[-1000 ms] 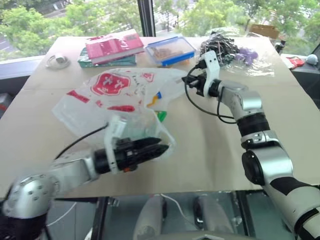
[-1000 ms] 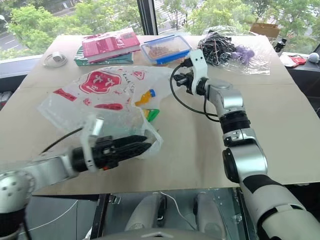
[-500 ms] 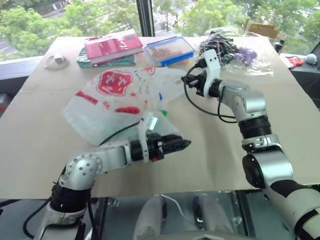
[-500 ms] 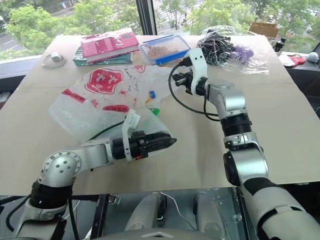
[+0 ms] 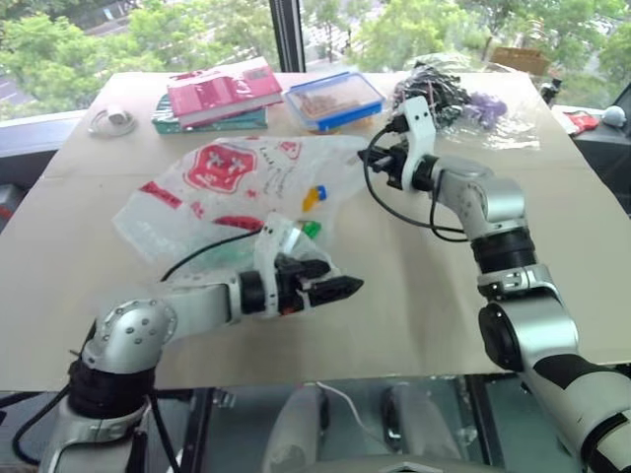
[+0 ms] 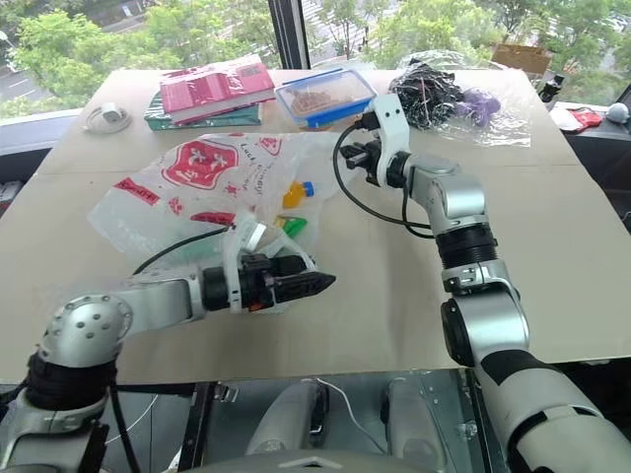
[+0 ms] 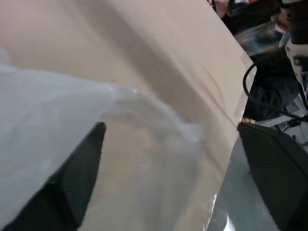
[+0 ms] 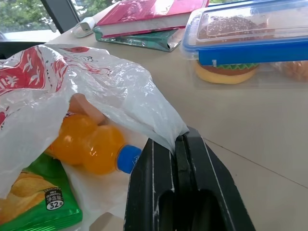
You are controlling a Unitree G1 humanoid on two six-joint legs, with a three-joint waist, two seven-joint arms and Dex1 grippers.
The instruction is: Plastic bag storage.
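The plastic bag [image 5: 237, 172], thin white film with red print, lies crumpled on the table's middle left. Through it show an orange bottle [image 8: 91, 144] with a blue cap and a green snack packet [image 8: 33, 202]. My right gripper [image 8: 179, 139] is shut on the bag's far right edge, pinching the film between its fingertips. At the bag's near edge my left gripper [image 5: 340, 288] points right. In the left wrist view its fingers [image 7: 77, 178] stand wide apart, open, with loose bag film [image 7: 144, 144] lying between them.
Along the table's far side are a stack of pink and green books [image 5: 222, 94], a blue-lidded food box [image 5: 335, 99], and a clear sheet with dark cords and a purple item [image 5: 449, 99]. A small white object [image 5: 113, 120] sits far left. The table's front edge runs just below my left gripper.
My left gripper has moved right along the bag's near edge and its fingers have spread open. The bag's near part has shifted and settled. The right gripper has kept still.
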